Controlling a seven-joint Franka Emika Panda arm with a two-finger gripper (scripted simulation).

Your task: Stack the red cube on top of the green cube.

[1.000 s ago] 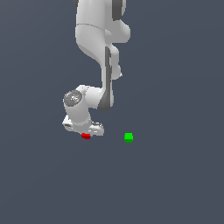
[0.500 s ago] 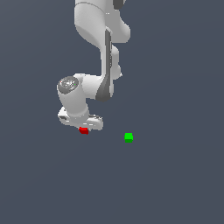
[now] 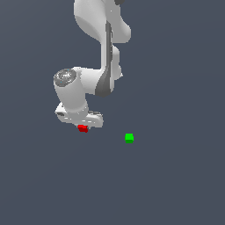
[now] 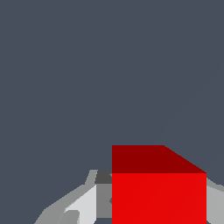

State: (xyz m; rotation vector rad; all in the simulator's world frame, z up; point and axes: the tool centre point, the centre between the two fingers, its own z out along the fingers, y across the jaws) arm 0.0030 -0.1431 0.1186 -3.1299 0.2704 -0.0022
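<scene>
Holding one red cube (image 3: 82, 128) tight between its fingers, the gripper (image 3: 82, 126) hangs low under the one white arm (image 3: 94, 52). One green cube (image 3: 129, 138) sits apart on the gray floor (image 3: 176, 176), toward the exterior view's right.

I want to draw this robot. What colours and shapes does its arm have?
The arm is smooth, rounded and white, with fat tube-like segments and dark grey bands at the joints. A round cap tops the wrist. The gripper is a flat pale grey bar; its fingers look light grey. No cables or markings show.
</scene>
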